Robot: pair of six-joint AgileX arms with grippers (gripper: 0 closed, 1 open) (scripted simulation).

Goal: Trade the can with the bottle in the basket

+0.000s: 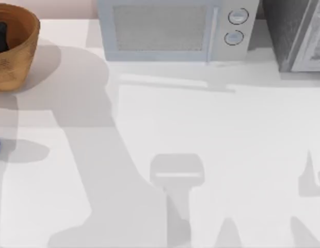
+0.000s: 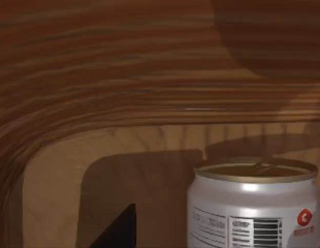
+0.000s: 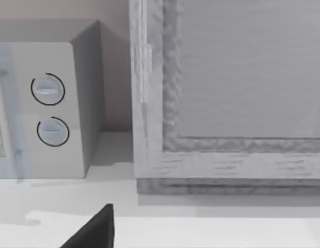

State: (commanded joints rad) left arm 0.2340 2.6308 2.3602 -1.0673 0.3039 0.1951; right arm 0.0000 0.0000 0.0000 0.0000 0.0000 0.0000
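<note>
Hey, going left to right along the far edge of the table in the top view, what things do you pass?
Basket → microwave → grey cabinet-like box at the far right.

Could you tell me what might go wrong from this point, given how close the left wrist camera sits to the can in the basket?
1. The can stands upright near the basket's curved wall, so a gripper closing on it might scrape the wall or tip the can.
2. The basket sits at the table's left edge; a push could shift it off.
</note>
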